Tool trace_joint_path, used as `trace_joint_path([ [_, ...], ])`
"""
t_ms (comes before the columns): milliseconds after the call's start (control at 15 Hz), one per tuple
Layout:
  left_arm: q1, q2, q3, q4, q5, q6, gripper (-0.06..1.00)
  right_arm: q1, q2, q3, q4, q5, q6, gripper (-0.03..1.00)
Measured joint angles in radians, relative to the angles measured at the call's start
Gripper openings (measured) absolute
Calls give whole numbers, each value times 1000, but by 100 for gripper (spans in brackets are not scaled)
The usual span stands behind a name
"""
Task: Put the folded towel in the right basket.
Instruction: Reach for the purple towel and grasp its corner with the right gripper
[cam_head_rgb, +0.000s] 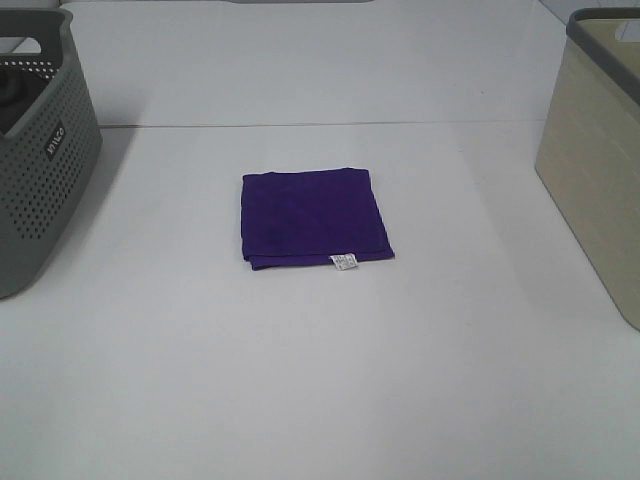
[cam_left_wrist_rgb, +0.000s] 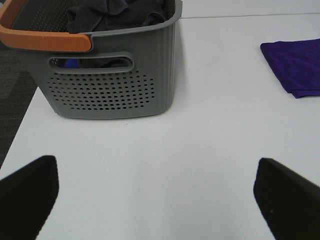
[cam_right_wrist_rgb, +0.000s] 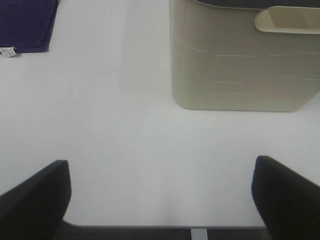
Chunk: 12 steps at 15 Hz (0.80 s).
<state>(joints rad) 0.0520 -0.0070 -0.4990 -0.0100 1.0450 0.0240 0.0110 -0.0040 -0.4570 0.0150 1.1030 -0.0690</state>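
By the grey perforated plastic basket (cam_head_rgb: 40, 150), my left jaws stand wide apart, empty. The folded purple towel (cam_head_rgb: 313, 218) lies flat in the middle of the white table (cam_head_rgb: 320, 390). My right jaws gape empty too, near the beige plastic basket (cam_head_rgb: 595, 170). Pinching only the top layer could unfold the towel.

High camera overlooks table (cam_head_rgb: 320, 380); low wrist cameras both catch towel (cam_head_rgb: 315, 218).
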Motion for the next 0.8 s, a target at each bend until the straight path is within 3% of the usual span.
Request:
trace_joint_path([
  [800,0,0,0,0,0,0,99,0,0,0,-1,0,0,94],
])
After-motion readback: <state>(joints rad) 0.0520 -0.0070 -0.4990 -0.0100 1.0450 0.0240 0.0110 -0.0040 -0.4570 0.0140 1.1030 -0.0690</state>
